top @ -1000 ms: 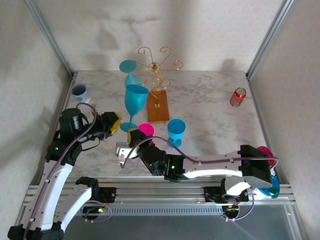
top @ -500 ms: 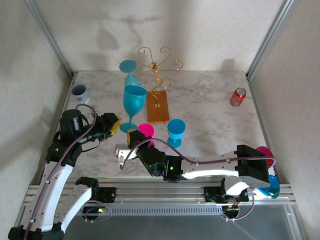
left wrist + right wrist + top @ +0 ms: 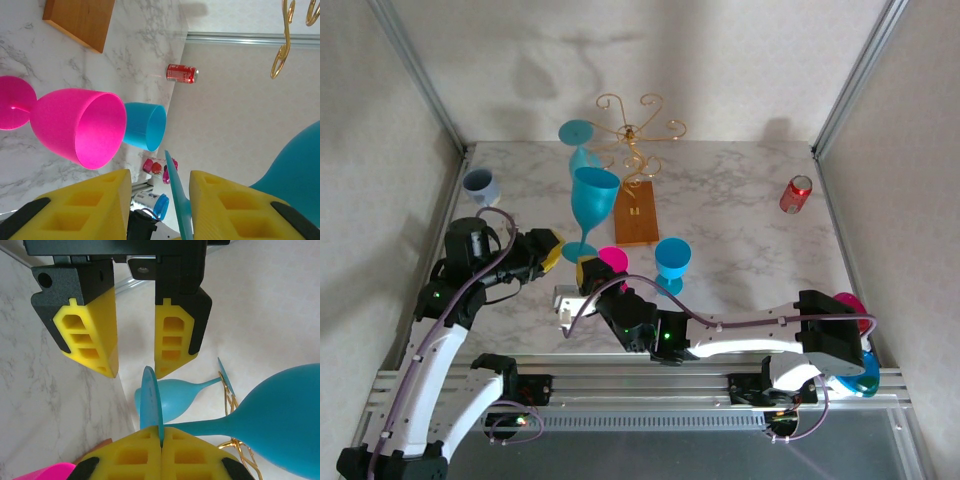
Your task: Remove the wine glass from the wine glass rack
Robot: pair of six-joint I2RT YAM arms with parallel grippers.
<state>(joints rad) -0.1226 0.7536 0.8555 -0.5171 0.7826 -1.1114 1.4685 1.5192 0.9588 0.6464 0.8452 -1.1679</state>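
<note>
Two pincers: you are working both of them at the foot of one glass, just left of the rack's base.
Left pincer (image 3: 552,248): it is standing partly open, its yellow fingers straddling the edge of the teal foot (image 3: 175,192) without visibly touching it.
Wine glass (image 3: 593,195): the tall teal one is standing clear of the scroll arms, bowl up and leaning a little. Its foot is not resting on the bench (image 3: 740,230).
Right pincer (image 3: 161,432): it is pinching the thin foot disc flat between closed fingers and carrying the glass alone.
Pink glass (image 3: 613,259): it is standing upright just beside the right pincer.
Wine glass rack (image 3: 636,215): a second teal glass (image 3: 577,131) is hanging upside down on its left arm.
Blue cup (image 3: 672,255) and can (image 3: 796,193): both are sitting farther right, out of the way.
Step in hand: you are probably past the lift-off and are now either handing over or setting down.
Next move: it is likely asking you either to narrow the left pincer onto the foot before the right one lets go, or to lower the foot flat, keeping the leaning bowl off the gold wire.
</note>
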